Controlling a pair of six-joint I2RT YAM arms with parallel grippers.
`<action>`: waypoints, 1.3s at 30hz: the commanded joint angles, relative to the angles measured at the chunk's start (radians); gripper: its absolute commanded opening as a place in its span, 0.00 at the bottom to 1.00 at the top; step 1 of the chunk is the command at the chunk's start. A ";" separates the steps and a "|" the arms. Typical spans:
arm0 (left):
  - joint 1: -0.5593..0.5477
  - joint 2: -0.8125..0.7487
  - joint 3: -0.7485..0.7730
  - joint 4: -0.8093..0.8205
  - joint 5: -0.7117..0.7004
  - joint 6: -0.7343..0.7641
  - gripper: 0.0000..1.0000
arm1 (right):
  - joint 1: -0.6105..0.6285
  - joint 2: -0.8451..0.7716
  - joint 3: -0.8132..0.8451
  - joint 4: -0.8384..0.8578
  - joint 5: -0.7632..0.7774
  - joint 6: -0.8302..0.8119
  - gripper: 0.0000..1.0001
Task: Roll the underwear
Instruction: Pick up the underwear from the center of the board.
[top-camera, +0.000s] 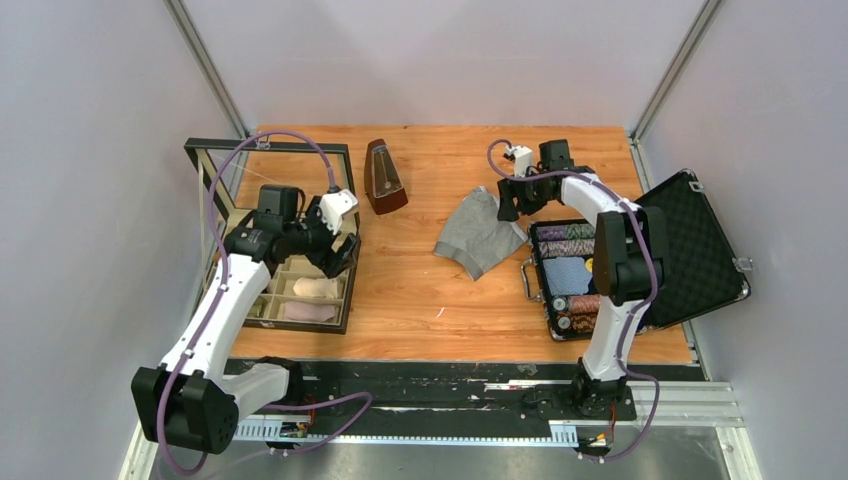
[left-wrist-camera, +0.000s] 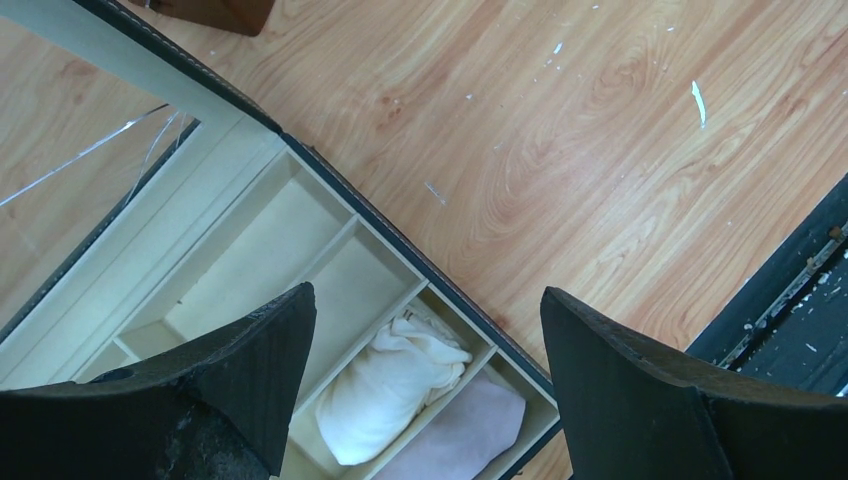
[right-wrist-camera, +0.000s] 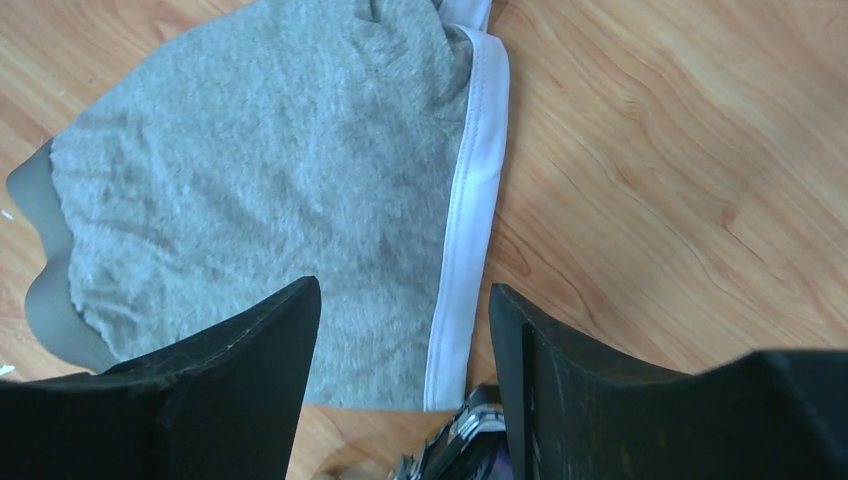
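Open wooden table (top-camera: 420, 290) runs between a divided tray (top-camera: 349, 300) at the left and an open black case (top-camera: 700, 250) at the right. Grey underwear (top-camera: 480, 235) lies mid-table, just beside the case's far left corner. A metronome (top-camera: 383, 178) stands upright behind, apart from everything

Pale grey walls (top-camera: 450, 60), wooden tabletop (top-camera: 420, 290), metal corner posts (top-camera: 206, 65), even light

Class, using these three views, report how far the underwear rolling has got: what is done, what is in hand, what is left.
Done: nothing rolled; the underwear lies spread flat on the table. In hand: the right gripper hangs over its white-trimmed edge, jaws apart, no grip visible. The left gripper hovers open over the divided box. Left: the whole roll.
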 joint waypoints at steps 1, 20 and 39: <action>-0.006 -0.014 0.044 -0.006 0.031 0.025 0.91 | -0.002 0.063 0.090 -0.013 -0.033 0.035 0.62; -0.041 -0.006 0.034 0.016 0.032 0.017 0.90 | 0.354 -0.203 -0.327 0.152 0.184 -0.160 1.00; -0.164 0.061 0.042 0.116 0.047 0.035 0.90 | 0.428 -0.241 0.011 -0.193 0.146 -0.153 0.01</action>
